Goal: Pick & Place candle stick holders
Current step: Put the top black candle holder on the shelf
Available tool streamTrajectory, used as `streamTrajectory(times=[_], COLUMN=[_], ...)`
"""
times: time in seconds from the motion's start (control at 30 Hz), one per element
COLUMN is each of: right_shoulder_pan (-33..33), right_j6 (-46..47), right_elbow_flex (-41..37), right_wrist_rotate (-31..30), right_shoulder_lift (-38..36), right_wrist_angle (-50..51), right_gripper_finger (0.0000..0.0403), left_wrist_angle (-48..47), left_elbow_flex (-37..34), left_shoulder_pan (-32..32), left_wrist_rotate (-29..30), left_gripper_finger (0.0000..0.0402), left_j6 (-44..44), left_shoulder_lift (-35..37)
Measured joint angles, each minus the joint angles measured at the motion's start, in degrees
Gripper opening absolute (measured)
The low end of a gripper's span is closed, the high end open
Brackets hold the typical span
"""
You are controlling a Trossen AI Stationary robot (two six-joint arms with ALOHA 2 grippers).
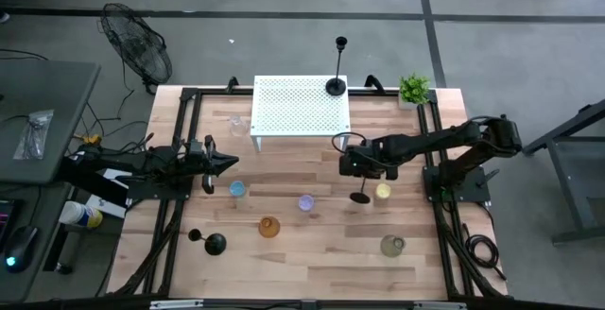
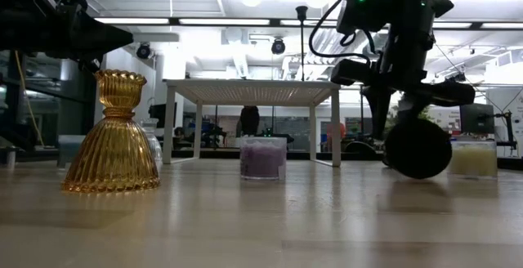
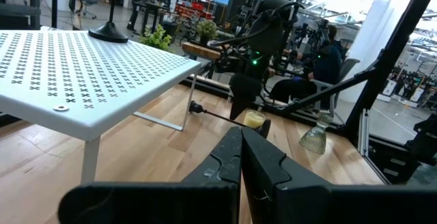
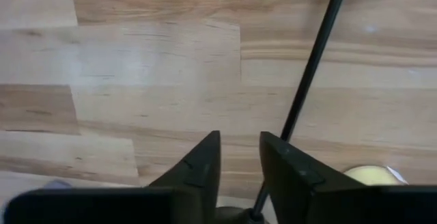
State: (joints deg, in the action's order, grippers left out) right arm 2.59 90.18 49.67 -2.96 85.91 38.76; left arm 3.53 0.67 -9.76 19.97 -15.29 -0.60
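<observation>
Black candlestick (image 1: 360, 197) tilted beside right tool (image 1: 352, 162), near yellow glass holder (image 1: 383, 192)

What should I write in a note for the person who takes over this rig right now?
Right gripper: partly open around the stem of a candlestick, which is tilted, beside the yellow glass.
Left gripper: shut, empty, waiting over the table's left side.
Done: one candlestick is on the white rack.
To do: place the tilted one. The third candlestick stands upright at the table's front left. The amber glass and other coloured glasses sit on the table.
</observation>
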Motion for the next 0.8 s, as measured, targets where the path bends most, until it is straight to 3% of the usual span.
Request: streamTrajectory(times=[0.17, 0.4, 0.8], right_shoulder_pan=[0.39, 1.33, 1.31], right_j6=[-1.04, -8.08, -13.05], right_elbow_flex=[0.0, 0.0, 0.0], right_wrist_rotate=[3.62, 8.36, 8.87], right_shoulder_lift=[0.0, 0.0, 0.0], right_wrist_angle=[0.0, -1.28, -2.07], right_gripper_finger=[0.0133, 0.004, 0.0035], left_wrist_angle=[0.01, 0.0, 0.02], left_elbow_flex=[0.0, 0.0, 0.0], left_shoulder_pan=[0.0, 0.0, 0.0], left_wrist_rotate=[0.0, 0.02, 0.01], left_gripper_finger=[0.0001, 0.0001, 0.0001], left_j6=[0.0, 0.0, 0.0], left_shoulder_lift=[-0.01, -0.02, -0.02])
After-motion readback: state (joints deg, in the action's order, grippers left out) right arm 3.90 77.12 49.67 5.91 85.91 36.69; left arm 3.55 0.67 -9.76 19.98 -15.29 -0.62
